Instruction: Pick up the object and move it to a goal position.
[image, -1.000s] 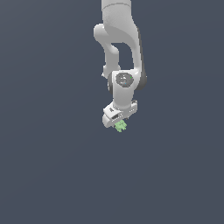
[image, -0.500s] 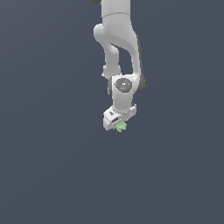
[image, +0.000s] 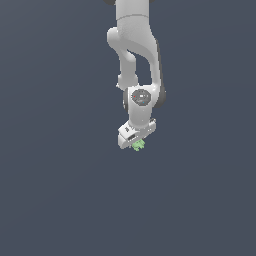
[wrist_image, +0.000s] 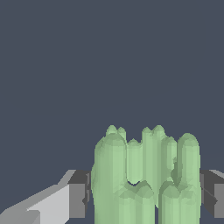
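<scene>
Grey-blue emptiness is all I see round me, flat and even in both views. Nothing stands near my arm (image: 134, 50), which hangs straight down. My pincer (image: 137, 143) is clenched on the object (image: 138, 145), a pale green knobbly lump peeping out below the white body. In the wrist view the object (wrist_image: 146, 177) sits between my dark pads (wrist_image: 79, 192), touching them on both sides.
</scene>
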